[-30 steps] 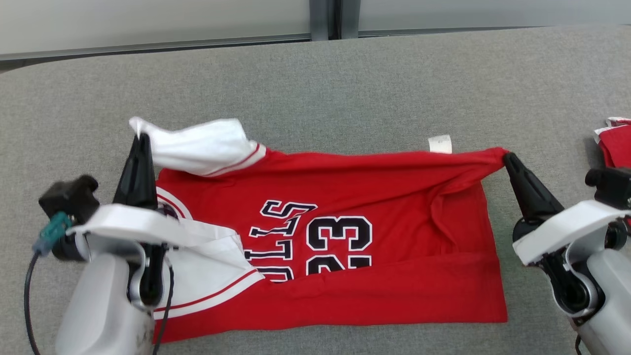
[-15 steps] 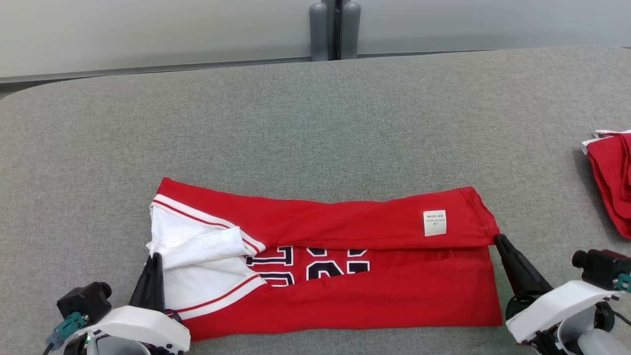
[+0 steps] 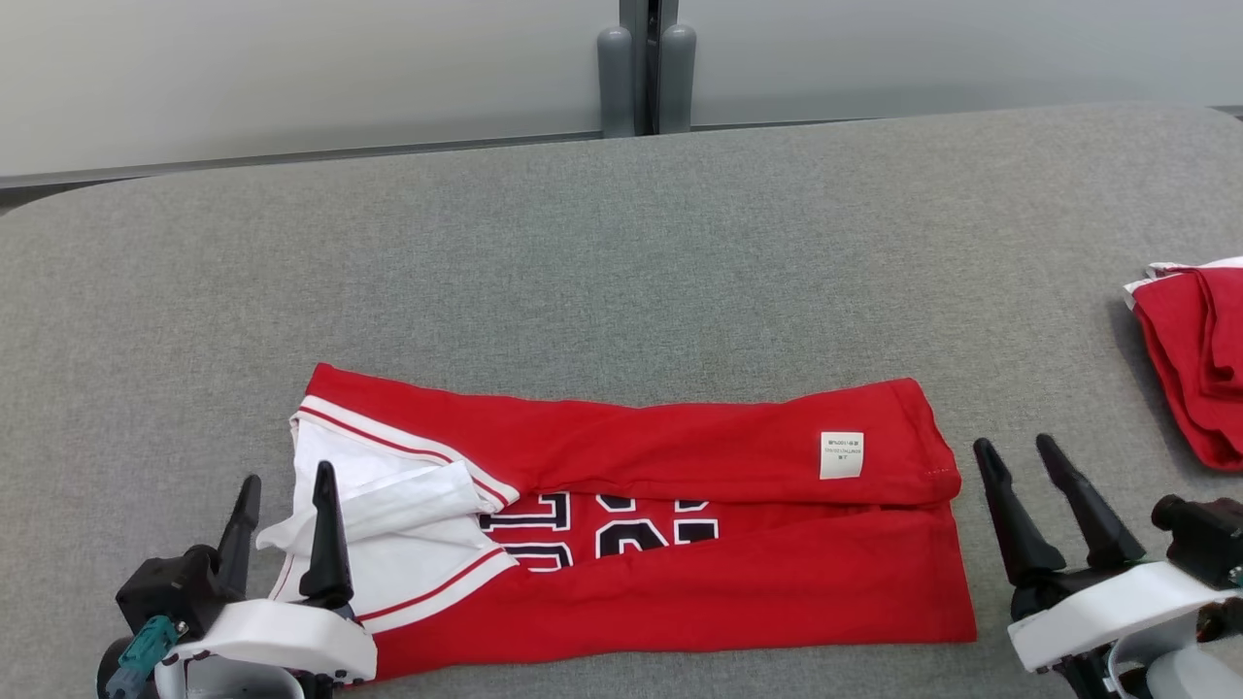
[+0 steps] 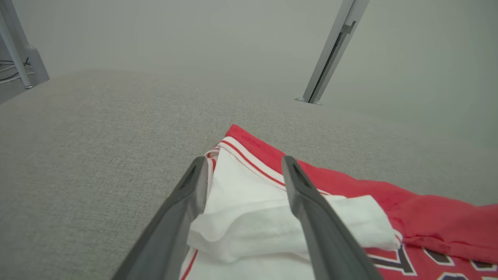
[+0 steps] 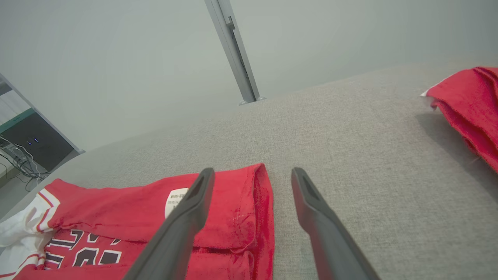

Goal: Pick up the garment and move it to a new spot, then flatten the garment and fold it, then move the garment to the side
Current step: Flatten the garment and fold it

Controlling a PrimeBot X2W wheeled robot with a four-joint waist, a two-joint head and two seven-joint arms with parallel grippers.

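Two long dark fingers of the left gripper (image 3: pixel 288 476) stand spread apart at the lower left of the head view, with nothing pinched between them. In the left wrist view the folded white sleeve (image 4: pixel 272 225) lies between the two fingers; whether either finger touches the cloth cannot be determined. The right gripper (image 3: pixel 1013 444) is likewise spread wide and holds nothing. It sits just beside the right-hand edge of the garment, with a narrow strip of bare surface between them in the head view. The red jersey garment with white sleeve trim and black-and-white lettering (image 3: pixel 680 582) lies flat on the grey fabric-covered table (image 3: pixel 621 252), near the robot's edge and roughly centred between the two grippers. Its long far edge is folded toward the robot, covering the upper part of the lettering. A small white rectangular label (image 3: pixel 841 454) faces upward on that folded flap, near its right end. The white sleeve end points to the robot's left and the plain red hem to the robot's right. A second bundle of red cloth (image 3: pixel 1194 359) lies at the far right of the table, well apart from the garment. A grey upright post (image 3: pixel 646 78) stands beyond the far table edge against a pale wall.
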